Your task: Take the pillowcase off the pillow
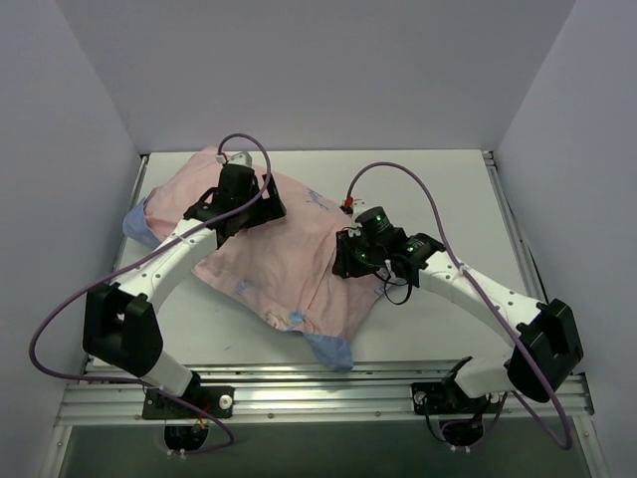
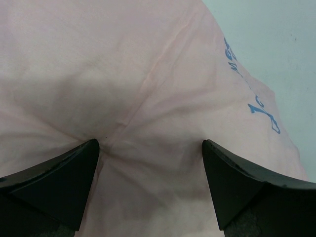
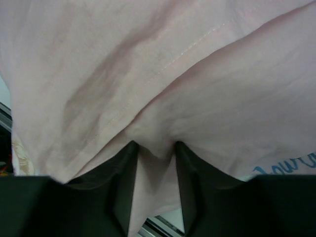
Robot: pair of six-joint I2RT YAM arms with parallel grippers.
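Two grippers are on the pillowcase [image 1: 289, 261], which lies pink side up across the table [image 1: 438, 189], with blue corners showing at its left and near ends. The left gripper [image 2: 150, 148] stands wide, its fingers [image 2: 64, 173] pressed onto the plump far-left part with only flat cloth between them. The right gripper [image 3: 154, 150] is narrow, a fold of pink cloth at the right edge nipped between its fingers. No bare part of the pillow shows; I judge it sits inside, under the bulge. The step in hand looks like this: the left pins the pillow while the right grips the case. The next move calls for a firm pinch on cloth alone, then a pull rightward, away from the left gripper, while that one bears down.
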